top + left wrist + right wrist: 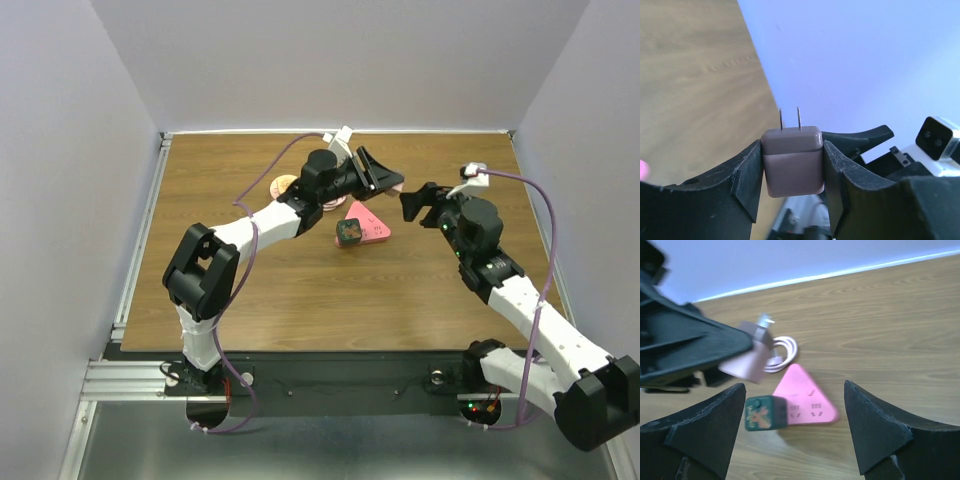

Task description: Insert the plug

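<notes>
No writing, label, brand or number can be read anywhere.

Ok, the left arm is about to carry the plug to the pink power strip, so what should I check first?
1. Is the plug clamped squarely in the left gripper: ok.
2. Are the prongs straight and uncovered: ok.
3. Does the pink power strip show free sockets: ok; a green cube sits at one corner.
4. Are the prongs aimed down at the strip: not ok; the plug is up in the air.
5. Is the right gripper open and holding nothing: ok.
6. Is the coiled cable off the sockets: ok.
</notes>
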`<state>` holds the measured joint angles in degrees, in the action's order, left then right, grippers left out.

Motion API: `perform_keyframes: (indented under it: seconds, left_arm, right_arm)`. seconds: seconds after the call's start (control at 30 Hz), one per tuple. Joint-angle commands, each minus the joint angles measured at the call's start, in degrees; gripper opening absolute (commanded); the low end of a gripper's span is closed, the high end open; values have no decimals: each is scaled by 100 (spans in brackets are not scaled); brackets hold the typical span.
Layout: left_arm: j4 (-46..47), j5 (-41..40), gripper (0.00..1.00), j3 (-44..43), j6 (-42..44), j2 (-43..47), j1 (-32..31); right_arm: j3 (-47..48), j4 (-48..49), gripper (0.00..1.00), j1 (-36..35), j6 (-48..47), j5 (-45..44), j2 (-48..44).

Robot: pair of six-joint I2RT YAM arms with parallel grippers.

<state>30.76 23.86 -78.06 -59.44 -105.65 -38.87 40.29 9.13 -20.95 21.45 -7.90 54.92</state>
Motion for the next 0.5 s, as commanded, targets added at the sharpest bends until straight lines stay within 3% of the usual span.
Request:
perform_keyframes:
  seconds: [0.0,0.27,0.47]
  left_arm:
    - [1036,15,0,492,-1296,342,-33]
    - [1221,-829,0,1126,-1685,914,-41]
    - [1239,-874,0,1153,-1799,906,-33]
  right_arm:
    - [251,914,84,-374,-247,-98,142]
    - [550,1188,84,-814,-335,-194,669]
    - [567,1214,82,-1078,-343,-282,880]
